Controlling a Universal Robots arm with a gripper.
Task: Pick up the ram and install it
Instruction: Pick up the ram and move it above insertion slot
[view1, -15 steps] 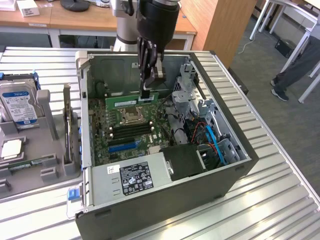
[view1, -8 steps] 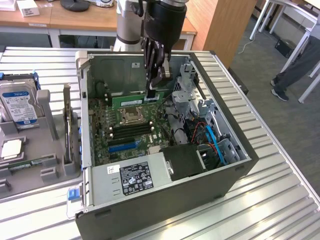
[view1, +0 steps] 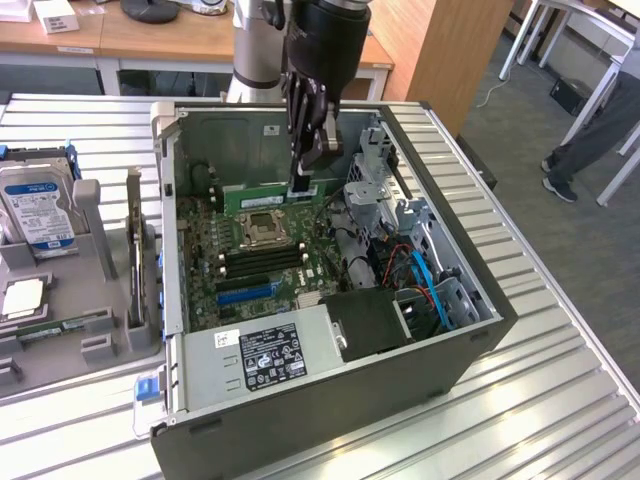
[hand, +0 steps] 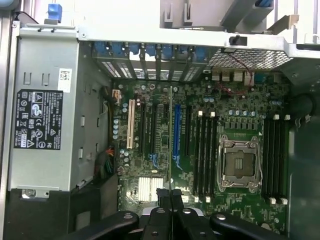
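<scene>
Claw (hand: 171, 195), pinched shut on ram (view1: 260, 197), edge-on over motherboard (view1: 203, 255) inside case (view1: 330, 410). Hazard: skewed or off-slot lowering, from slight tilt; jammed stick, damaged contacts.

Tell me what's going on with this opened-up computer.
A robot arm is working inside the open computer case. Its claw is shut on the ram, holding the stick on edge over the motherboard, on the far side of the processor socket. Whether the ram is seated in a slot cannot be told. A hard drive sits in a grey holder beside the case, on the exterior view's left.
</scene>
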